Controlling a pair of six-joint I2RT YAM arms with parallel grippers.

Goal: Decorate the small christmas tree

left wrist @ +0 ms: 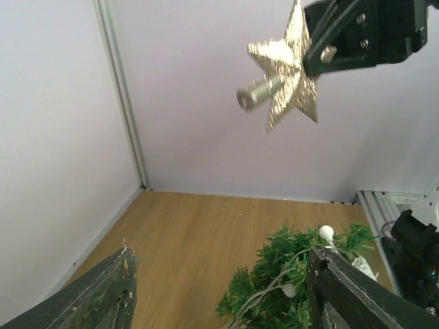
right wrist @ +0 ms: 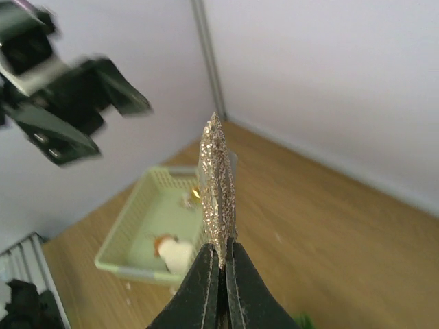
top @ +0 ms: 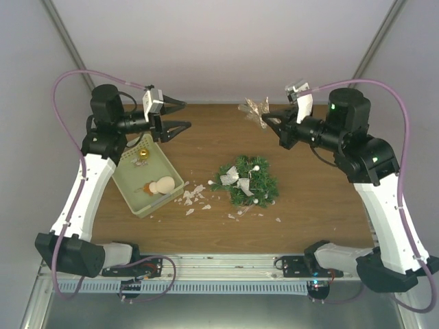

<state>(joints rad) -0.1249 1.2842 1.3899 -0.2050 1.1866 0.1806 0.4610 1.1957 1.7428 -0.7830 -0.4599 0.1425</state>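
The small christmas tree (top: 245,181) stands mid-table, bushy green, with a silver bow (top: 230,177) and a white bead string on it; its top (left wrist: 295,295) shows low in the left wrist view. My right gripper (top: 266,120) is raised at the back right, shut on one point of a gold glitter star (top: 255,108). The star (right wrist: 217,178) is edge-on between the right gripper's (right wrist: 221,257) pressed fingers. From the left wrist the star (left wrist: 285,65) shows face-on with a silver tube at its back. My left gripper (top: 185,114) (left wrist: 223,271) hangs open and empty above the tray's far end.
A pale green tray (top: 134,177) (right wrist: 147,219) at the left holds a gold ball (top: 143,155) and a white and orange ornament (top: 161,186). White scraps (top: 195,199) lie between tray and tree. Pale walls close in the table on three sides.
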